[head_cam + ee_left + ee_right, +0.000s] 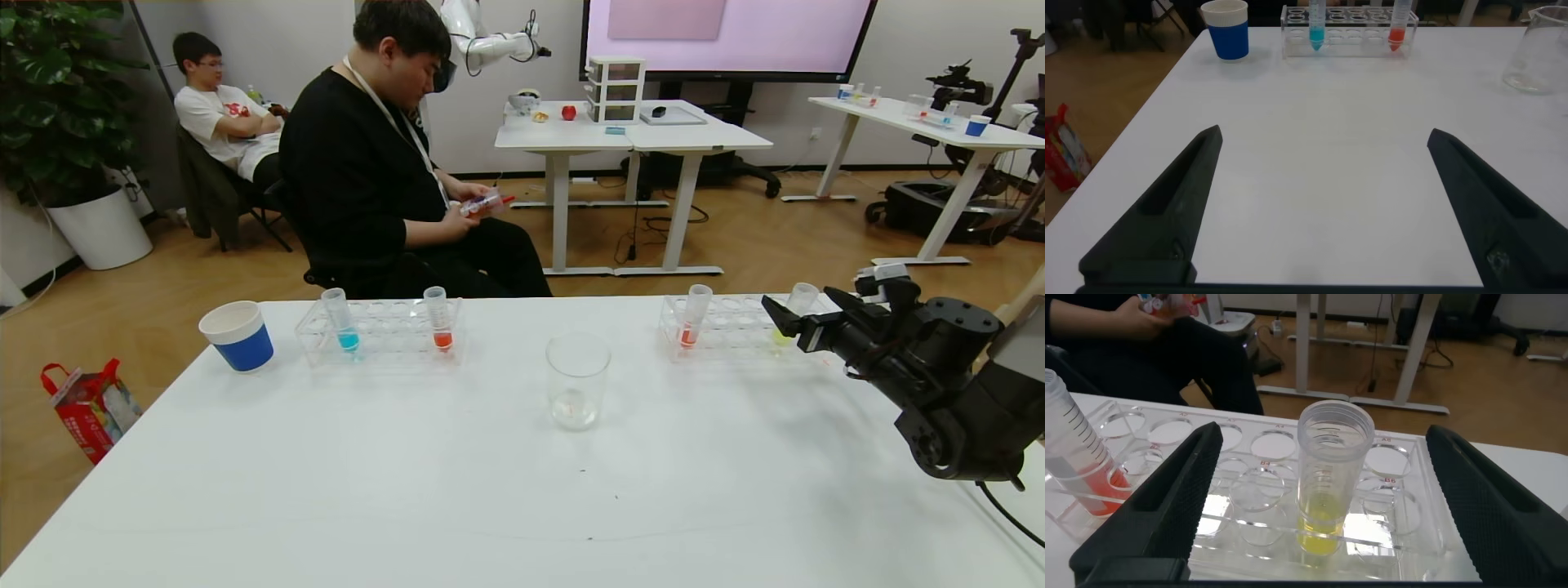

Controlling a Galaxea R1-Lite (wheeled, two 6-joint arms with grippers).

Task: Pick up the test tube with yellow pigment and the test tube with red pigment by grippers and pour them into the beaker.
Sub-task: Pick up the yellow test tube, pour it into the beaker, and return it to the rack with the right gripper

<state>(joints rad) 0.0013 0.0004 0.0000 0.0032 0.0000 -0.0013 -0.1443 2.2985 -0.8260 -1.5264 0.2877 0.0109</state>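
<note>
- Right gripper, black two-fingered claw, jaws spread either side of the clear yellow-liquid test tube in its clear rack.
- Left gripper spread above the white table.

The right gripper reaches forward from the robot's right side on its bulky dark arm, black fingers spread wide apart and gripping nothing. The left gripper hangs low, its fingers likewise wide apart.
</note>
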